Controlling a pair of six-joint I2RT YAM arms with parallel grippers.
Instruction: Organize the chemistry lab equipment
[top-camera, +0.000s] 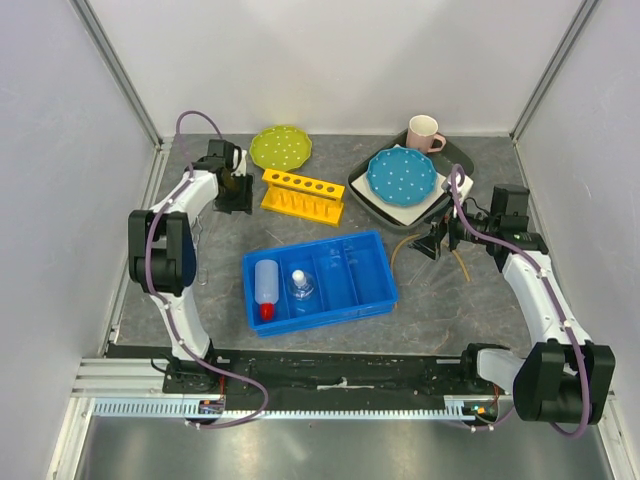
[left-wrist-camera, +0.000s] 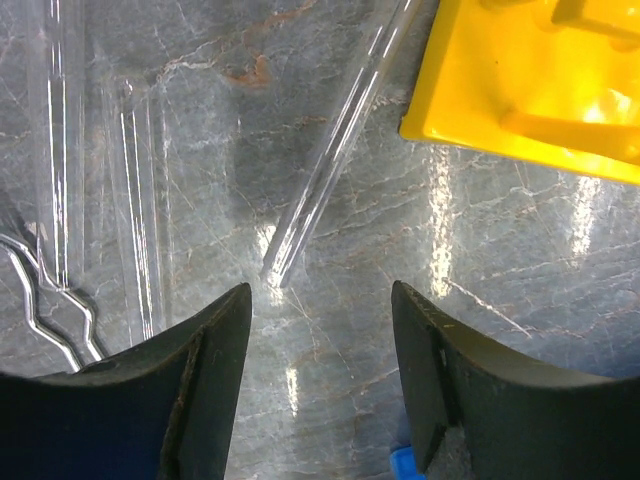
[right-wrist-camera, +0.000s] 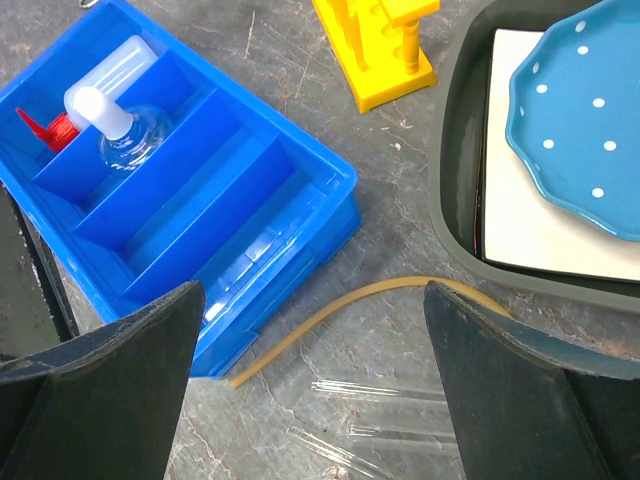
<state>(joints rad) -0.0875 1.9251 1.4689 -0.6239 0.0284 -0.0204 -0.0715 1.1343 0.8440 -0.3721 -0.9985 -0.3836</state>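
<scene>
A white squeeze bottle with a red nozzle (top-camera: 266, 288) and a clear flask with a white stopper (top-camera: 302, 288) lie in the left compartments of the blue tray (top-camera: 370, 275); both also show in the right wrist view, bottle (right-wrist-camera: 125, 65) and flask (right-wrist-camera: 135, 145). Tan rubber tubing (right-wrist-camera: 340, 305) lies on the table right of the tray. My right gripper (right-wrist-camera: 315, 300) is open above the tubing and several clear glass tubes (right-wrist-camera: 395, 400). My left gripper (left-wrist-camera: 320, 300) is open and empty above a glass tube (left-wrist-camera: 330, 160), beside the yellow rack (left-wrist-camera: 530, 80). Thin metal tongs (left-wrist-camera: 50, 300) lie to its left.
A yellow test-tube rack (top-camera: 303, 195) stands behind the blue tray. A grey tray (top-camera: 365, 185) at the back right holds a white plate and a blue polka-dot plate (top-camera: 402, 174). A pink mug (top-camera: 424, 132) and a yellow-green plate (top-camera: 280, 147) stand at the back.
</scene>
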